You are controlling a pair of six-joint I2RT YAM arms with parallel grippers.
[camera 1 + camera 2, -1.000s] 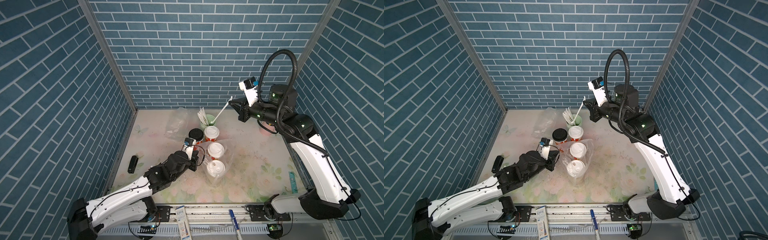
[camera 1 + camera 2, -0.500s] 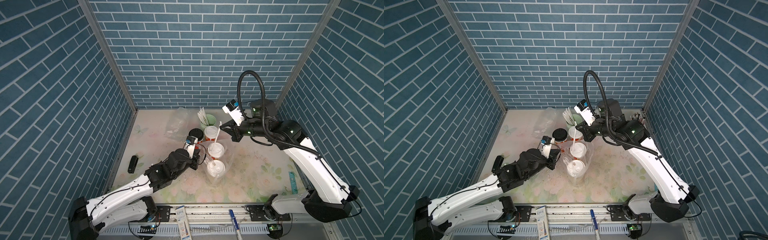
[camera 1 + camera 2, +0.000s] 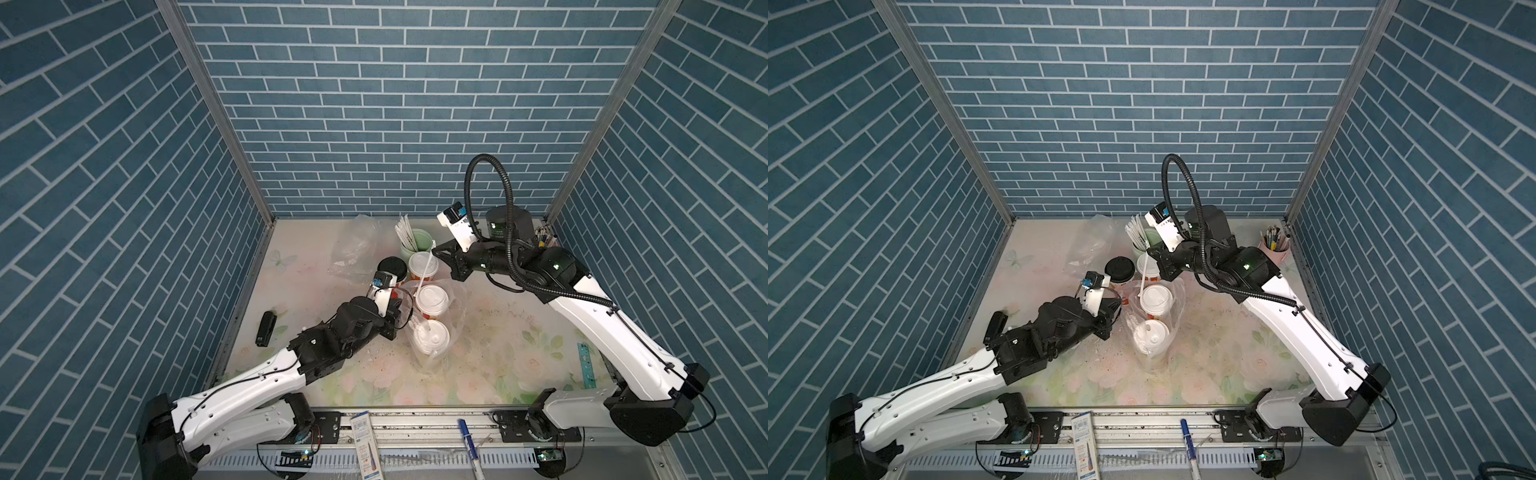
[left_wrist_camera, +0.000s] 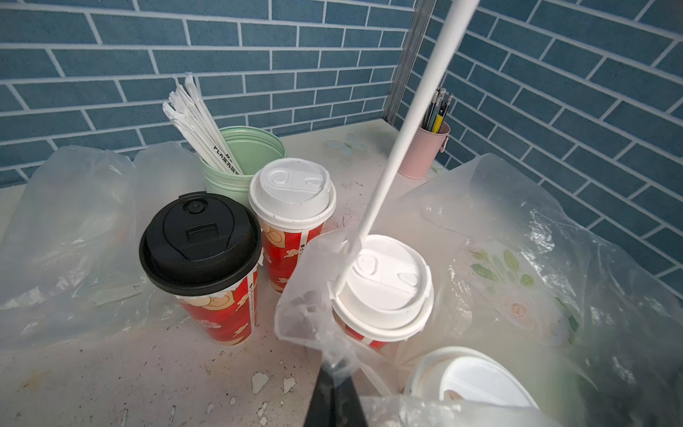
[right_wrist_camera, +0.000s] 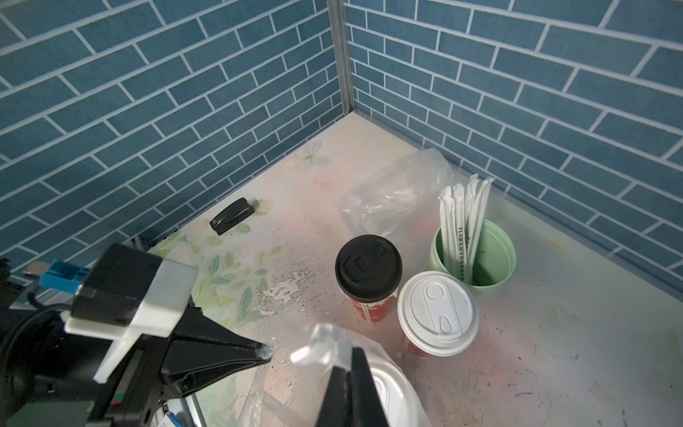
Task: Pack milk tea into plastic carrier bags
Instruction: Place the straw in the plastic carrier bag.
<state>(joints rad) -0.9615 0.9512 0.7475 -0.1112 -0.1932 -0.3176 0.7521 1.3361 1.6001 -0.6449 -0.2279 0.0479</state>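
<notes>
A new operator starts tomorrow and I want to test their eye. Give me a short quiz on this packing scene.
1. True or false: the black-lidded cup stands inside the open bag.
2. How many lidded cups stand in that bag? A one, B two, C four.
3. Fill in: the right pincer holds a wrapped ____.
Key: 1 false. 2 B, the middle cup and the near cup. 3 straw.

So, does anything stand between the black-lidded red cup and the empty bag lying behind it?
Nothing visible does. The black-lidded cup stands right beside the empty bag; the mint-green straw cup is off to the side, not between them. The bag lies crumpled, with no open mouth visible.
</notes>
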